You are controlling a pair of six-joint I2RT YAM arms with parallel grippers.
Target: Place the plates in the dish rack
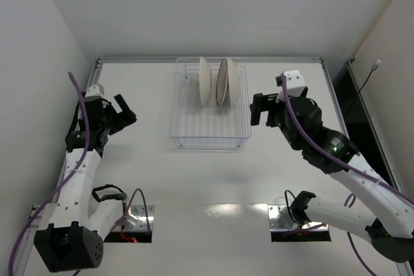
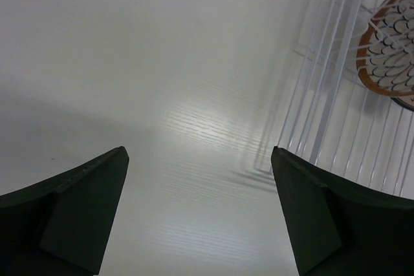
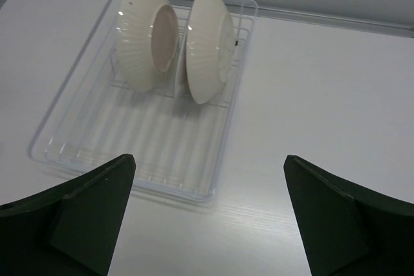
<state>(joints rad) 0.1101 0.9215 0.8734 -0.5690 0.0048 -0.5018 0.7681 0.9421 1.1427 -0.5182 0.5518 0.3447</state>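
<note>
1. The rack sits at the far middle of the desk. The plates stand on edge in its far half: one alone toward the rack's left side, the others close together toward its right. The overhead view suggests three, but the right wrist view separates only two clearly.
2. The left wrist view shows a petal plate inside the rack's wires.
3. The left fingers hover well left of the rack, spread apart and grasping nothing.
4. The right fingers hover just beside the rack's right side, likewise spread and empty.
5. I see no plate outside the rack, so loading looks finished.
6. As I judge it, the next move is only to draw both arms away from the rack without nudging its wires.
</note>
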